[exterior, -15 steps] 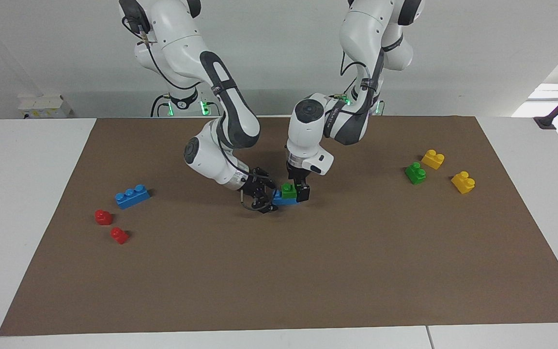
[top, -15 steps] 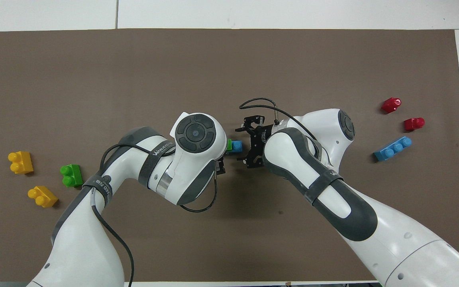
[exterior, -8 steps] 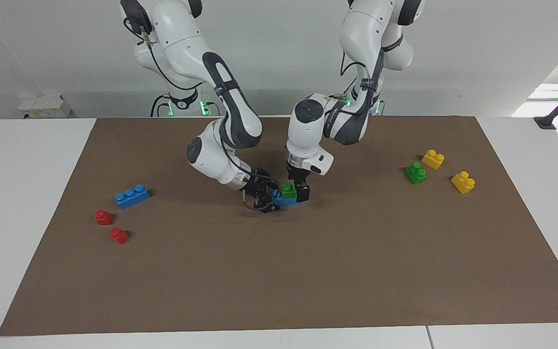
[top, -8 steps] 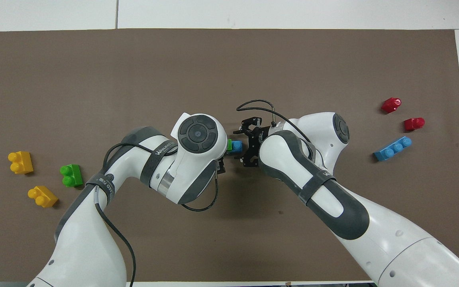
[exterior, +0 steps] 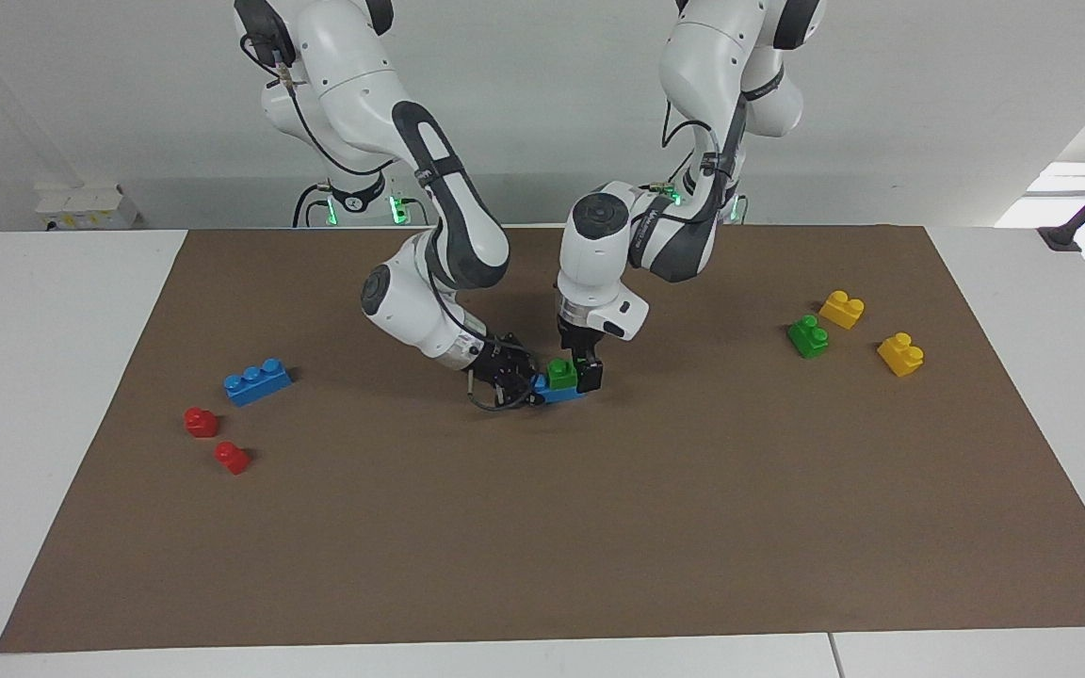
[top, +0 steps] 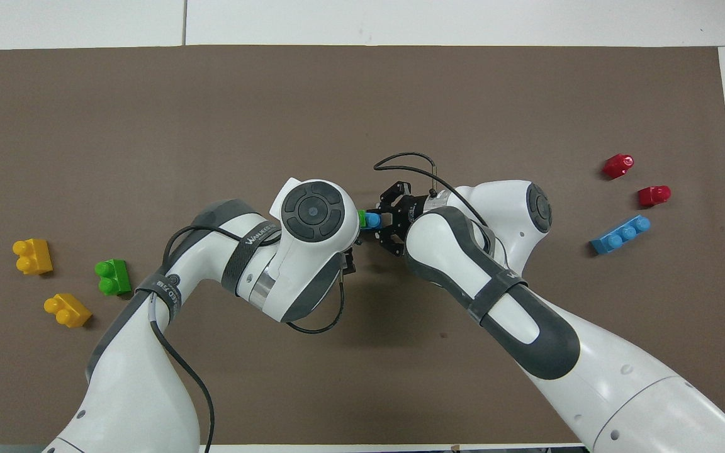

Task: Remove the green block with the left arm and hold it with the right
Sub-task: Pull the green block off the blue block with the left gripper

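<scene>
Green block (exterior: pixel 560 373) sits on a blue brick (exterior: pixel 558 393) mid-table, stacked, roughly between the two arms. A 2nd green brick (exterior: pixel 807 336) lies loose nr the yellow bricks (exterior: pixel 841 309) toward the left arm's end; not the one being worked.

Left gripper (exterior: pixel 576 374) comes straight down on the green block, fingers still open. In the overhead view the wrist hides most of it; only a green sliver (top: pixel 362 218) shows. Right gripper (exterior: pixel 514 381) comes in low from the side at the blue brick's end, fingers appear closed on it w/ the blue end (top: pixel 372 220) between them.

Step in hand, as I judge it: pull apart. To do it well:
- Right holds the blue brick firm and low on the table, no lift, no twist.
- Left pulls straight up along the stud axis; if it sticks, rock slightly, tilting away from the right gripper.
- Keep the left grip below the studs so the block doesn't pop out.
- Risks: both bricks rising together, or the blue brick slipping from the end-on grip.

Spare blue brick (exterior: pixel 258 380) and red bits (exterior: pixel 202 421) are well apart, no obstruction.
</scene>
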{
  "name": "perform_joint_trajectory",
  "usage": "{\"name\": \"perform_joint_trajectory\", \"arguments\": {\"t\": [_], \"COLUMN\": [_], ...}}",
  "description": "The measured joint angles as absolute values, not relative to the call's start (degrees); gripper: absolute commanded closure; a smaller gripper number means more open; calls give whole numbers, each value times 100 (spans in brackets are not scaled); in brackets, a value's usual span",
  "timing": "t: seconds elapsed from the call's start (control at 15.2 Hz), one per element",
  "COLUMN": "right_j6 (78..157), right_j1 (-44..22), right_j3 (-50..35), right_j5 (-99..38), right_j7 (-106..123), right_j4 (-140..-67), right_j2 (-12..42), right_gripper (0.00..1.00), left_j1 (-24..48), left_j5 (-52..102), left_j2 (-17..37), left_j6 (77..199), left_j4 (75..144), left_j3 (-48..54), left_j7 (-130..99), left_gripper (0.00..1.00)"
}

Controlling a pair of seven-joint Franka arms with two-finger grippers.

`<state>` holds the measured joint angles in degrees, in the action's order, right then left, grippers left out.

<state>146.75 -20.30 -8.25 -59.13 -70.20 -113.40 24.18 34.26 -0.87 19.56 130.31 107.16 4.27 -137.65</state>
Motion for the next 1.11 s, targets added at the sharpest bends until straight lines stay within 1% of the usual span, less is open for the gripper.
{"name": "perform_joint_trajectory", "arguments": {"t": [0.07, 0.2, 0.26, 0.33, 0.46, 0.52, 0.59, 0.72, 1.11], "right_j6": [14717, 14734, 14734, 14734, 14747, 14747, 14747, 14747, 14753], "right_j1": [-2051, -2059, -2059, -2060, -2061, -2063, -2064, -2065, -2067], "right_j3": [-825, -824, -824, -824, -824, -824, -824, -824, -822], "right_j5": [-5917, -5920, -5921, -5921, -5921, -5921, -5921, -5921, -5921], "right_j7": [-7020, -7020, -7020, -7020, -7020, -7015, -7009, -6989, -6946], "right_j4": [-11340, -11340, -11340, -11342, -11342, -11345, -11346, -11350, -11350], "right_j2": [2420, 2421, 2421, 2421, 2422, 2421, 2421, 2421, 2422], "right_gripper": [100, 100, 100, 100, 100, 100, 100, 100, 100], "left_j1": [3426, 3426, 3426, 3425, 3426, 3425, 3424, 3422, 3423], "left_j5": [-89, -90, -90, -111, -118, -141, -158, -194, -237], "left_j2": [1956, 1956, 1956, 1956, 1955, 1955, 1955, 1955, 1949], "left_j6": [13031, 13031, 13031, 13043, 13040, 13056, 13065, 13086, 13075], "left_j4": [10714, 10711, 10710, 10698, 10680, 10663, 10630, 10573, 10564], "left_j3": [422, 421, 421, 411, 404, 388, 365, 321, 322], "left_j7": [-13765, -13765, -13767, -13768, -13769, -13770, -13770, -13770, -13724], "left_gripper": [2, 7, 12, 20, 43, 65, 79, 100, 100]}}
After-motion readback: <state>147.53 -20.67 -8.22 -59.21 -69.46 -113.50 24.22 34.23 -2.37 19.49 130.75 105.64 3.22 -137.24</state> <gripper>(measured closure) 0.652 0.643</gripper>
